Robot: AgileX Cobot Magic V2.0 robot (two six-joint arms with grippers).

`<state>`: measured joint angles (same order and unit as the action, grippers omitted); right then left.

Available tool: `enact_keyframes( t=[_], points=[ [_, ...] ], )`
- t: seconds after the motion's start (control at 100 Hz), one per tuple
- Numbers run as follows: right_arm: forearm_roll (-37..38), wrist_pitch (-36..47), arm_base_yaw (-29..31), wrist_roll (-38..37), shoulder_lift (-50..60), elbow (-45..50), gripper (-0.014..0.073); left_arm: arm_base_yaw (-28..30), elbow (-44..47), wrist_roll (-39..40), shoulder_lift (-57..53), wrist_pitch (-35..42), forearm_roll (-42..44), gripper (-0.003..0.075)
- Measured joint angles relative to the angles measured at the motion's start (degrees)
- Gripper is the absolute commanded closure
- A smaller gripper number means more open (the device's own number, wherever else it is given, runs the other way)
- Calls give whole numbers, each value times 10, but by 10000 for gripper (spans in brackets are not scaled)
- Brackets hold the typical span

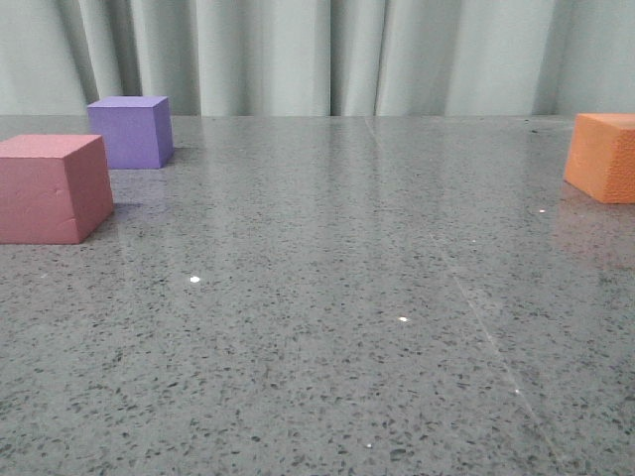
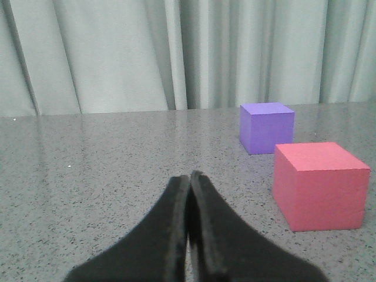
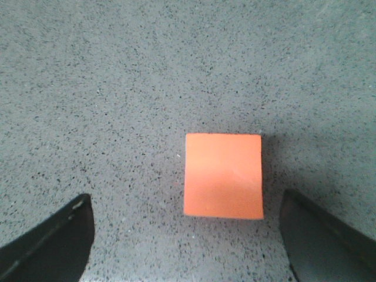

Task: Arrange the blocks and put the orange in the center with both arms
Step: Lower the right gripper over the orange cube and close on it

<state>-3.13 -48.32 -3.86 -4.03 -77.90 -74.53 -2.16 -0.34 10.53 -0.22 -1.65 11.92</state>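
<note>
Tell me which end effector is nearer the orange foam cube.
Right. The right end effector hovers open directly above the orange foam cube. The left end effector is shut, with only the pinkish-red and purple cubes in its view.

Orange cube point(image 3: 223, 175) (between spread fingers point(image 3: 50, 241))

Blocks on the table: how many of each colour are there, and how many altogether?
Pinkish-red block: 1
Purple block: 1
Orange block: 1
Total: 3 blocks, all resting on the grey speckled tabletop.
</note>
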Motion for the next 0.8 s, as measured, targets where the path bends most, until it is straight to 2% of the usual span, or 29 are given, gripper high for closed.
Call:
enact_keyframes(
  t=[0.35, 0.8],
  points=[
    [0, -8, 0, 3, -88, -43, -41, 0, 0, 0, 0, 0, 0, 739],
    [21, -8, 0, 4, -103, -43, -41, 0, 0, 0, 0, 0, 0, 739]
  ],
)
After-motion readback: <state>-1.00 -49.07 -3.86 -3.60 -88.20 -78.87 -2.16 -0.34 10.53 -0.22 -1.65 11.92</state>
